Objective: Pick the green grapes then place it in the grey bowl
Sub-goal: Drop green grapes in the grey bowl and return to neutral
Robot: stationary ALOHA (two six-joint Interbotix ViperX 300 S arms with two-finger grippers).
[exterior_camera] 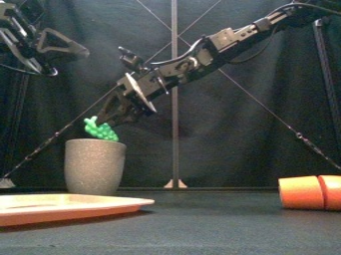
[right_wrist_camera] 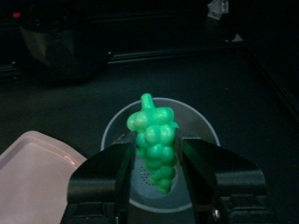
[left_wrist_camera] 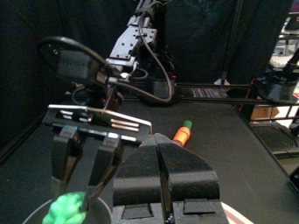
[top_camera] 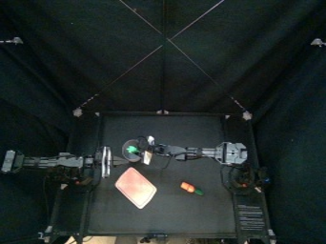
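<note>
Right gripper (exterior_camera: 103, 121), grapes (exterior_camera: 98, 128) over grey bowl

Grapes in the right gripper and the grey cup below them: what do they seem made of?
Grapes: probably moulded plastic or rubber, judging by the bright, even green and the glossy highlights on the fused beads. Whether they are soft or hard can't be told. Grey cup: matte, speckled wall with no shine, which suggests ceramic or stone-look plastic.

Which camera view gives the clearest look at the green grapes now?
The right wrist view: the green grapes fill the middle, held in the jaws of the right gripper above the grey bowl. The front view shows them at the bowl's rim; the top view, a green speck; the left wrist view, a green bit at its edge.
</note>
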